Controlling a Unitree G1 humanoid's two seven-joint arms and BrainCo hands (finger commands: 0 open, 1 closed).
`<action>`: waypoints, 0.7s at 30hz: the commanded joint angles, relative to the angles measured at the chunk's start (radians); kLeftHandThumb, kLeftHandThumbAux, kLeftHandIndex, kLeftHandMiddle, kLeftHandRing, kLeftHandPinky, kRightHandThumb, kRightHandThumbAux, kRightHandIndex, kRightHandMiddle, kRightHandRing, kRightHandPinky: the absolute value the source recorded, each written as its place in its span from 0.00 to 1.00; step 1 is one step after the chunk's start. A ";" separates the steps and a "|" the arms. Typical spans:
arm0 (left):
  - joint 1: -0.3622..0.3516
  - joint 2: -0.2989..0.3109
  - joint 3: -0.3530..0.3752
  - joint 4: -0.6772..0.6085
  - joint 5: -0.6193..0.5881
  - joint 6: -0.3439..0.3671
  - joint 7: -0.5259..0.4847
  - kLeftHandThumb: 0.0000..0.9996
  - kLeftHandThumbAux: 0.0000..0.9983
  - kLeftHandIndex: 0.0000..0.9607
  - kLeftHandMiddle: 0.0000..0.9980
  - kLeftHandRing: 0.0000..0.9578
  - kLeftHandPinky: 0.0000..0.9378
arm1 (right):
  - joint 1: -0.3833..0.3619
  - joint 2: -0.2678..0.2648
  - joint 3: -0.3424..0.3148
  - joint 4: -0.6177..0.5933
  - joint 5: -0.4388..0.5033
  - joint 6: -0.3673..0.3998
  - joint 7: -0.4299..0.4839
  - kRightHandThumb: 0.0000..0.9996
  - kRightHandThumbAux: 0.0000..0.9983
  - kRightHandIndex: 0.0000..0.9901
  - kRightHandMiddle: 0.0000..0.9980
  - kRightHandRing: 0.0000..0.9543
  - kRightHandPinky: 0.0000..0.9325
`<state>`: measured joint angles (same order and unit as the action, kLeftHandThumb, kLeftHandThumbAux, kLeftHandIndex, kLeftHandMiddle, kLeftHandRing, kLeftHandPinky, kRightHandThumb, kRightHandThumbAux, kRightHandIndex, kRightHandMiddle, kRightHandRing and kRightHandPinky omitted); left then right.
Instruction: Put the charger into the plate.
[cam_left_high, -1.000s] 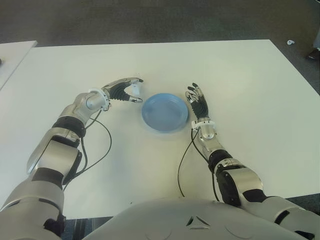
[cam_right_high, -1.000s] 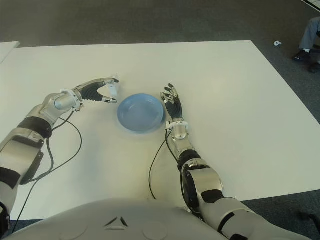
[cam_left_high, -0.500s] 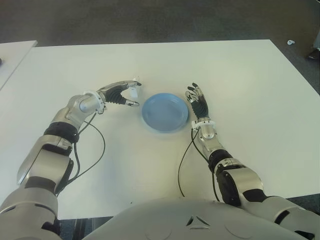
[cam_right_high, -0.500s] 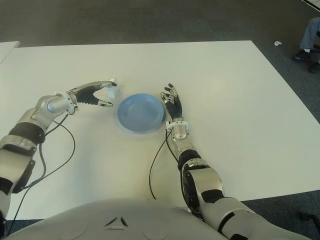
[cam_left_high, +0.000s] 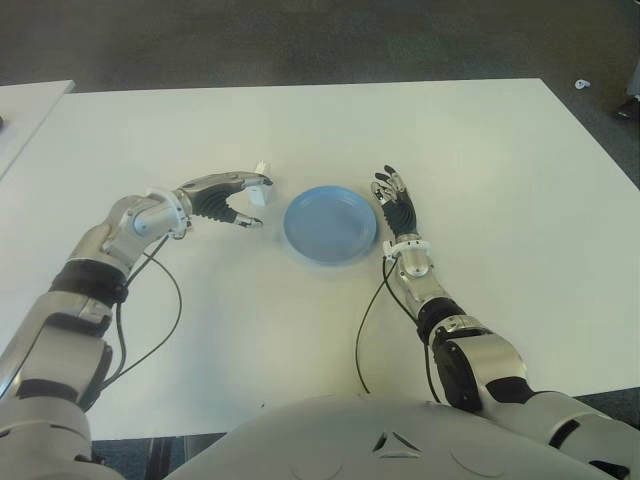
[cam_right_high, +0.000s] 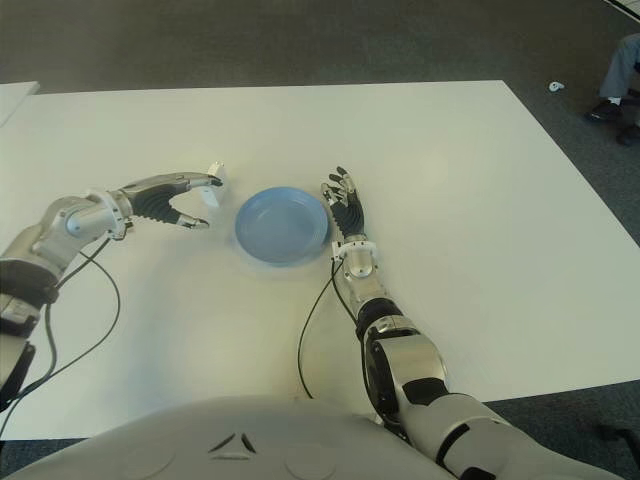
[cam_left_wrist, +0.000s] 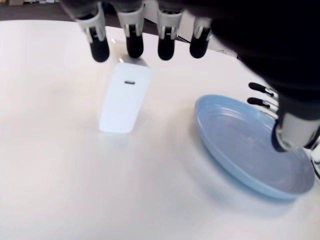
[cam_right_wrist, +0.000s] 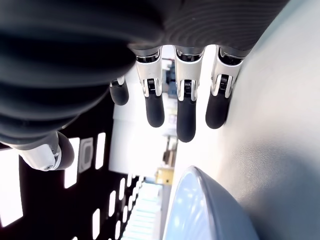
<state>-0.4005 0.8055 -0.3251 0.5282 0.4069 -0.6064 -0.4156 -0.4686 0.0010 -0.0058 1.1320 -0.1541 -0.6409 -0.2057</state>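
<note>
Withdrawn leftward, left hand fingers now released; charger lies beyond fingertips, left of plate.

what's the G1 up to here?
It is meant to put the white charger into the blue plate. The charger lies on the white table, just to the left of the plate, which holds nothing. The left hand is open beside the charger, fingertips near it, holding nothing. The right hand shows open at the plate's right edge.
</note>
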 joint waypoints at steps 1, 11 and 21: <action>0.116 0.063 0.009 -0.106 -0.021 0.006 -0.088 0.00 0.50 0.00 0.00 0.01 0.16 | 0.121 0.002 0.002 0.086 0.000 0.107 -0.003 0.00 0.40 0.00 0.19 0.26 0.27; 0.244 0.181 0.069 -0.340 -0.111 0.087 -0.250 0.00 0.50 0.00 0.00 0.10 0.39 | 0.121 -0.002 0.011 0.083 -0.008 0.116 -0.018 0.00 0.38 0.00 0.20 0.27 0.27; 0.288 0.276 0.120 -0.547 -0.166 0.208 -0.401 0.00 0.42 0.00 0.06 0.19 0.37 | 0.122 -0.004 0.009 0.086 -0.003 0.121 -0.009 0.00 0.39 0.00 0.20 0.27 0.25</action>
<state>-0.1532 1.0684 -0.1978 0.0136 0.2424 -0.4346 -0.7570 -0.4687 -0.0070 0.0015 1.1321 -0.1577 -0.6303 -0.2245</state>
